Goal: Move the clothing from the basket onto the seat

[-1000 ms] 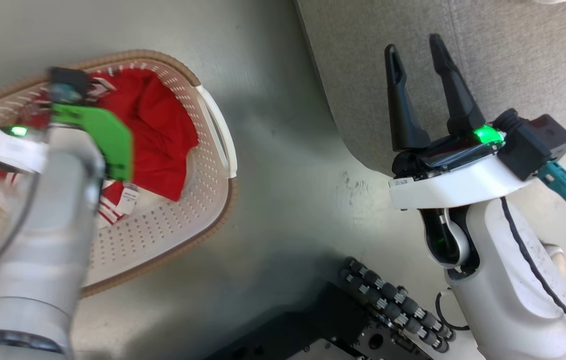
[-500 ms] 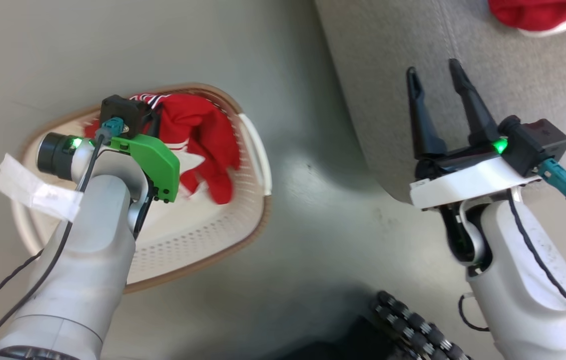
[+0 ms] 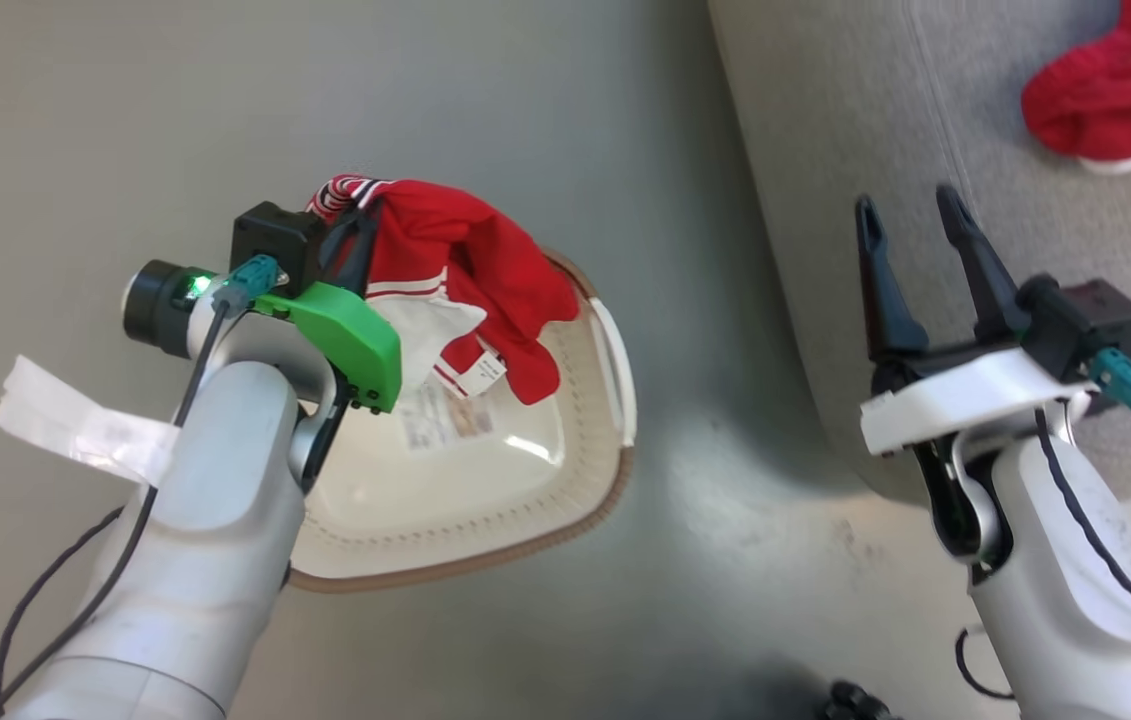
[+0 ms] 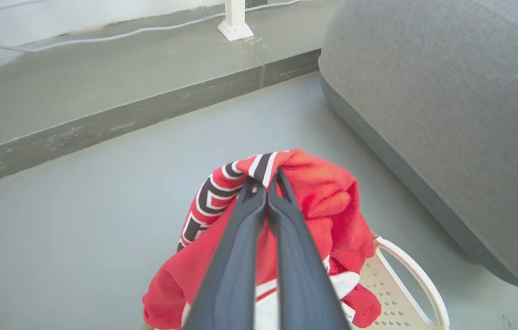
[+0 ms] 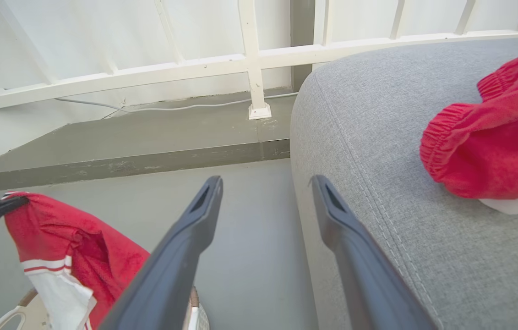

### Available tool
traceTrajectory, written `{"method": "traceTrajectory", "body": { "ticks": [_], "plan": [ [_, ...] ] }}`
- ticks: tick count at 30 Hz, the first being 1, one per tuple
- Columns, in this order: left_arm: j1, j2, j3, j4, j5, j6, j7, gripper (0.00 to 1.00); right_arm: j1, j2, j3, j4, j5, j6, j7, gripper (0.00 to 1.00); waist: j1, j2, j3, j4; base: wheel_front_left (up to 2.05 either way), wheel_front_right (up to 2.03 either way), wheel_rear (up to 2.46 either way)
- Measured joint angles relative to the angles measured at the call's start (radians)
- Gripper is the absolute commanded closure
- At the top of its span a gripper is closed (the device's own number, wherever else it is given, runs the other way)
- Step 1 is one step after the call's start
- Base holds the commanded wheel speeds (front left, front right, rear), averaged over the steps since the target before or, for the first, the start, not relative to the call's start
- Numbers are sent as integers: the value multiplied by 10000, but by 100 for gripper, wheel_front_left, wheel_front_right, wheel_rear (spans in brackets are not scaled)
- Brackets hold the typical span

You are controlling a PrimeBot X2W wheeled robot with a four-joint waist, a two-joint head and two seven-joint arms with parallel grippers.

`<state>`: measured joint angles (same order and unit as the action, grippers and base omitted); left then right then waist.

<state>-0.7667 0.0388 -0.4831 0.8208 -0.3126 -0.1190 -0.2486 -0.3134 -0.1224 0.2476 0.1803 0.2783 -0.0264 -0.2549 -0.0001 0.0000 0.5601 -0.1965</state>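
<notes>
Cloth hangs from our left gripper (image 4: 265,181), whose two fingers are squeezed narrow on a fold of the red garment (image 3: 465,250) beside its dark and white striped trim. Our pale left forearm (image 3: 215,500) rises from the near left, and the wrist bends right under a green cover (image 3: 350,340). A strip of white tape (image 3: 75,425) sticks out from the forearm. The garment droops over the far part of the basket (image 3: 615,350), which sits on the grey floor (image 3: 125,120). We cannot tell whether its lower end touches the basket.

Our right arm stands at the near right with the right gripper (image 3: 905,200) pointing far, fingers spread wide with nothing between them, over the near left edge of the seat (image 3: 845,120). A second red garment (image 3: 1115,100) lies on the seat at the far right, well apart from that gripper.

A small white tag (image 3: 480,372) dangles from the held garment, and a label (image 3: 445,420) sits on the basket's bottom. We cannot read the print on either.
</notes>
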Motion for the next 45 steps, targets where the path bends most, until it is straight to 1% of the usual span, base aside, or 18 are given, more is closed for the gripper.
{"method": "traceTrajectory", "body": {
  "ticks": [8, 10, 11, 17, 20, 23, 25, 28, 31, 35, 45],
  "plan": [
    [660, -23, -90, -1162, -552, -12, -19, 100, 482, -81, -148, 326, 0, 0, 0, 0, 0, 0, -1173, 696, 0, 0, 0],
    [848, -23, -90, -1369, -598, -12, -29, 100, 588, -92, -138, 384, 0, 33, 2, 0, 0, 0, -1470, 845, 0, 0, 0],
    [1104, -21, -81, -1720, -617, -12, -29, 100, 653, -109, -127, 453, -13, 79, 2, 0, 0, 0, -1774, 986, 0, 0, 0],
    [1814, -23, -92, -2510, -627, -10, -29, 100, 957, -307, -94, 548, -121, 94, 2, 0, 0, 0, -2690, 1345, 0, 0, 0],
    [2176, -21, -92, -2815, -640, -6, -29, 100, 1129, -364, -50, 573, -169, 171, 2, 0, 0, 0, -3135, 1502, 0, 0, 0],
    [2452, -21, -86, -3183, -663, 25, -29, 100, 1267, -366, 25, 573, -169, 173, 2, 0, 0, 0, -3553, 1651, 0, 0, 0],
    [2631, -21, -75, -3603, -675, 127, -29, 100, 1447, -362, 98, 568, -169, 173, 4, 0, 0, 0, -3936, 1792, 0, 0, 0],
    [2846, -19, -25, -4098, -725, 153, -31, 100, 1648, -355, 138, 566, -169, 174, 8, 0, 0, 0, -4279, 1914, 0, 0, 0],
    [3071, -17, 29, -4541, -872, 270, -31, 100, 1830, -332, 188, 550, -165, 176, 84, 0, -1, 0, -4584, 2004, 0, 0, 0],
    [3289, -10, 42, -5097, -890, 284, -31, 100, 2034, -303, 259, 493, -157, 192, 140, 0, 0, 0, -4911, 2069, 0, 0, 0],
    [3708, 31, -238, -6458, -888, 280, -31, 100, 2256, -255, 407, 242, -150, 217, 290, 0, 0, 0, -5362, 1970, 0, 0, 0]
  ]
}}
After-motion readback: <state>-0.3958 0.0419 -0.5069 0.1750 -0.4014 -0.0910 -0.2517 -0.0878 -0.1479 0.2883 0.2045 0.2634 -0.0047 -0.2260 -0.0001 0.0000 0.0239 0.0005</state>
